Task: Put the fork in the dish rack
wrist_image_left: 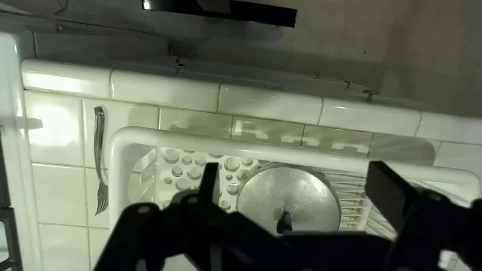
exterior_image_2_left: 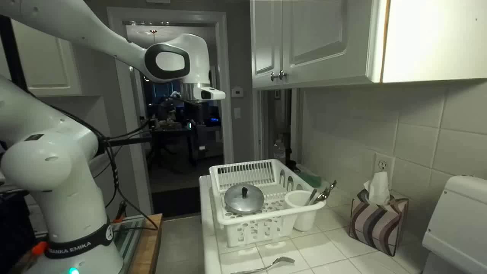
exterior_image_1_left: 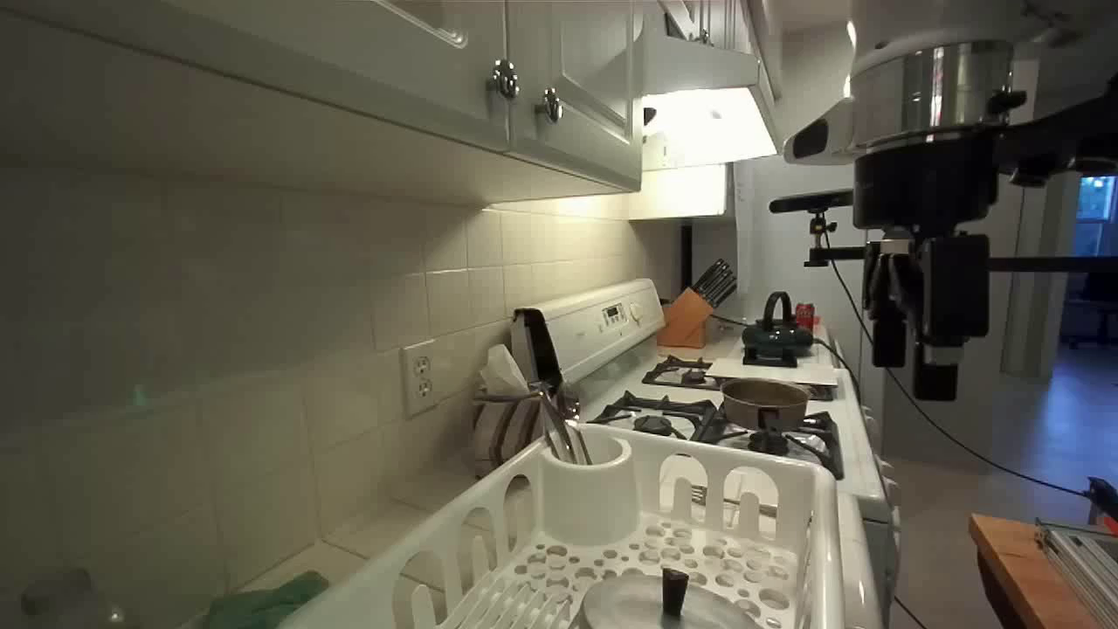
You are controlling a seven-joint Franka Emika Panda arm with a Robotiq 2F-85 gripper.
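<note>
The silver fork lies flat on the white tiled counter beside the short end of the dish rack. The fork also shows in an exterior view. The white dish rack shows in both exterior views. Its round utensil cup holds some utensils. A metal pot lid with a black knob lies inside the rack. My gripper is open and empty, high above the rack and pointing down. It also shows in an exterior view, apart from the fork.
A stove with black grates and a pan adjoins the counter. A striped tissue box stands near the tiled wall. Upper cabinets overhang the counter. A green cloth lies behind the rack.
</note>
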